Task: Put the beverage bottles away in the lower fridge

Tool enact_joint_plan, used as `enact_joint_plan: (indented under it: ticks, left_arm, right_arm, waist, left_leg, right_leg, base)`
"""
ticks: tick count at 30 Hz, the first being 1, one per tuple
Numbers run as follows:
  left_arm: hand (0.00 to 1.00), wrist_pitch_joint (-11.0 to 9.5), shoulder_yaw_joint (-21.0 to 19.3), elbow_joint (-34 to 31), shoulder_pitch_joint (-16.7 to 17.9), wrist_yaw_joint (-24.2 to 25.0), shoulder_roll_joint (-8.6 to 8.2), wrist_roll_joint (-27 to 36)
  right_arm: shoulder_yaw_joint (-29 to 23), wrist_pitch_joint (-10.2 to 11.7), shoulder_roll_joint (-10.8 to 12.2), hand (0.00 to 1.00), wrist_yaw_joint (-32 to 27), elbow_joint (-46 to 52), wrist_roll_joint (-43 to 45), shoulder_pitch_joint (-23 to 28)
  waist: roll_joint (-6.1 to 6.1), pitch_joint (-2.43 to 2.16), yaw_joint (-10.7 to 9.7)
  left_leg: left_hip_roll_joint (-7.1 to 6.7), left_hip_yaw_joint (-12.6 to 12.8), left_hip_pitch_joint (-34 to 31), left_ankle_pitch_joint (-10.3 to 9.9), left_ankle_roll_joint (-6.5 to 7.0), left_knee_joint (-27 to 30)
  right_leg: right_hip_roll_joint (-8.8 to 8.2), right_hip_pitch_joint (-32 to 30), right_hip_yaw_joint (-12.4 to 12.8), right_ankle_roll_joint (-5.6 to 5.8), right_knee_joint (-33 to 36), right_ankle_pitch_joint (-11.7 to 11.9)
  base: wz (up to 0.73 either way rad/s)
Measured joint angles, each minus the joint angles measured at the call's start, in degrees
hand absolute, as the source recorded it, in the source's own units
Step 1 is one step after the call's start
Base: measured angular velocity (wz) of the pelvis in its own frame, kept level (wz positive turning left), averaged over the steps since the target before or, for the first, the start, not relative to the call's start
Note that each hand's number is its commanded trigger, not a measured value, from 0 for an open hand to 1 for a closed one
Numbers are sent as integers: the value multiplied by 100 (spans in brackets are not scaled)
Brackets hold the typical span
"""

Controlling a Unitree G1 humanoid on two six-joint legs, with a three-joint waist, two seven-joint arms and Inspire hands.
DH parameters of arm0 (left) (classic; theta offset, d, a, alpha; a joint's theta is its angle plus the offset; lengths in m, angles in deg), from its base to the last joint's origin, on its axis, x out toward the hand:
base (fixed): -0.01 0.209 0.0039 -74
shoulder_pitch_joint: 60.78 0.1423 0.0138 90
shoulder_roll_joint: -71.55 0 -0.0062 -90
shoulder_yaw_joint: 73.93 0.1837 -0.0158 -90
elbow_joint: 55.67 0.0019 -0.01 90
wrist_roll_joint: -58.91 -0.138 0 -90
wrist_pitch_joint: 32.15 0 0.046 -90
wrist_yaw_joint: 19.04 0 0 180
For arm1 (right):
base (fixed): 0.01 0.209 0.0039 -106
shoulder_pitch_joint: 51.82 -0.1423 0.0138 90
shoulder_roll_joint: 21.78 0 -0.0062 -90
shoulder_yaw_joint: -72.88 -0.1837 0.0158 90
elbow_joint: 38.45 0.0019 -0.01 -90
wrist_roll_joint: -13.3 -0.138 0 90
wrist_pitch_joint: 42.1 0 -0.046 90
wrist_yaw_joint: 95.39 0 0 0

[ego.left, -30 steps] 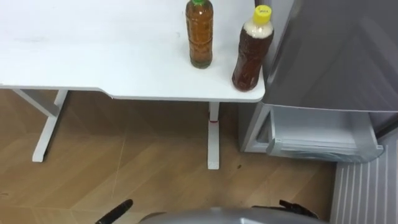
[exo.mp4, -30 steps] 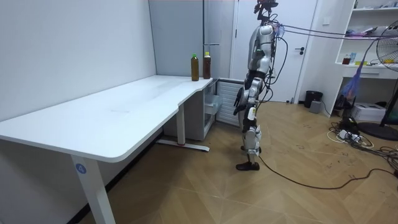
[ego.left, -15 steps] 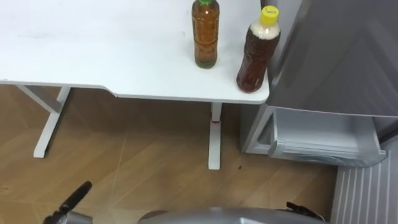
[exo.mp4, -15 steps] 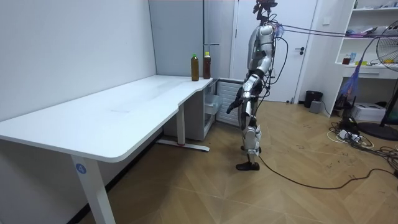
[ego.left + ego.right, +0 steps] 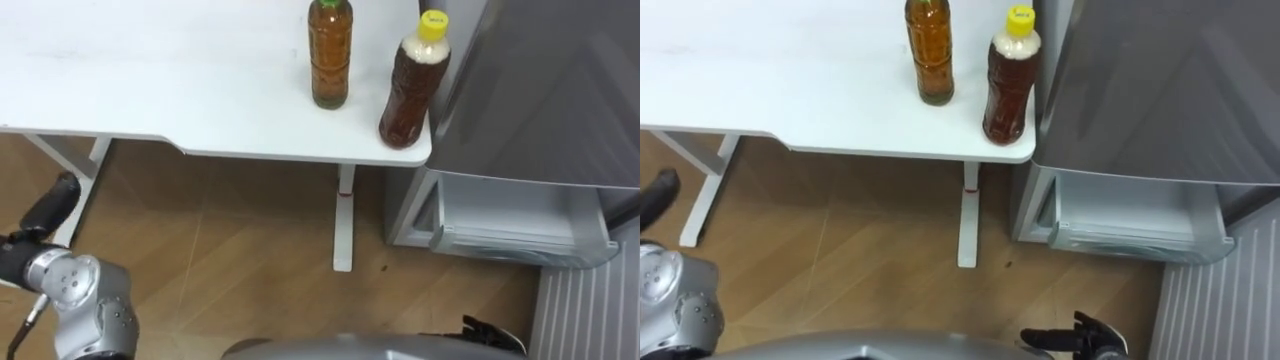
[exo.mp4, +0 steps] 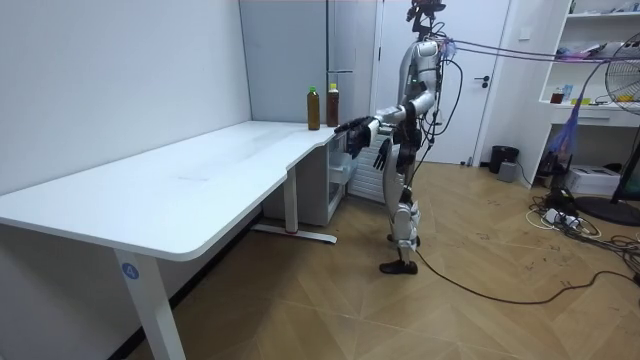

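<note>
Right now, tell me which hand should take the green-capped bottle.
Left, probably: the left hand is raised and points toward the green-capped bottle, while the right hand hangs low by the body.

Nothing written can be read here: no word, number or sign is legible. The dark brown plastic drink bottle (image 5: 408, 90) on the white counter (image 5: 150, 80) carries a tiny dark mark on its yellow cap, too small to make out. Any print on the amber plastic drink bottle (image 5: 330, 60) with the green cap, standing near it, is likewise too small to tell. In the room view a small round blue sticker (image 6: 128, 269) sits on the counter's near leg, its marking unreadable.
</note>
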Motion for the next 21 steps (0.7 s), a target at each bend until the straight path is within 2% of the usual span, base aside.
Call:
enact_joint_plan:
  ticks: [2,4,11,13,15,18,21]
  left_arm:
    - [0,-89,13,-209,-25,81,21,-24]
    - [0,-90,65,-390,-30,170,59,-96]
    - [0,-62,545,-1115,-216,979,79,-701]
    - [0,-40,763,-1477,-222,1136,83,-698]
    - [0,-40,1011,-1935,-227,1466,180,-704]
    - [0,-31,1172,-2156,-275,1907,306,-786]
    - [0,56,1343,-2289,-350,2290,287,-919]
  right_arm:
    - [-10,48,-1,0,47,-42,-8,-9]
    - [-73,54,0,0,104,-42,-13,-8]
    - [-132,52,-7,0,353,-43,-58,-65]
    - [-118,54,-24,0,397,-70,-103,-73]
    - [-119,57,-51,0,440,-102,-81,-138]
    - [-119,85,-63,0,465,-210,-92,-204]
    - [-100,150,-57,0,461,-228,-132,-206]
  waist:
    - [-3,-2,-39]
    - [11,1,-99]
    - [37,18,-277]
    - [39,21,-326]
    - [35,28,-397]
    - [27,40,-462]
    - [45,33,-507]
  left_leg:
    - [-2,-6,1,0,0,6]
    - [-2,-34,-31,-2,1,50]
    - [-11,-270,-157,-11,-2,126]
    - [-12,-270,-165,-11,-2,163]
    - [-20,-263,-169,-10,-1,176]
    - [-23,-248,-162,-9,0,177]
    - [-22,-234,-177,-9,0,188]
  right_leg:
    - [-3,13,-33,0,0,0]
    - [-3,13,-63,-1,-1,1]
    - [24,-4,-170,-7,-11,5]
    - [25,-2,-160,-8,-17,5]
    - [23,5,-133,-10,-40,6]
    - [23,10,-104,-20,-69,12]
    - [22,7,-112,-20,-86,12]
  base:
    - [2]
    - [7]
    - [8]
    - [2]
    - [0]
    - [-6]
    - [0]
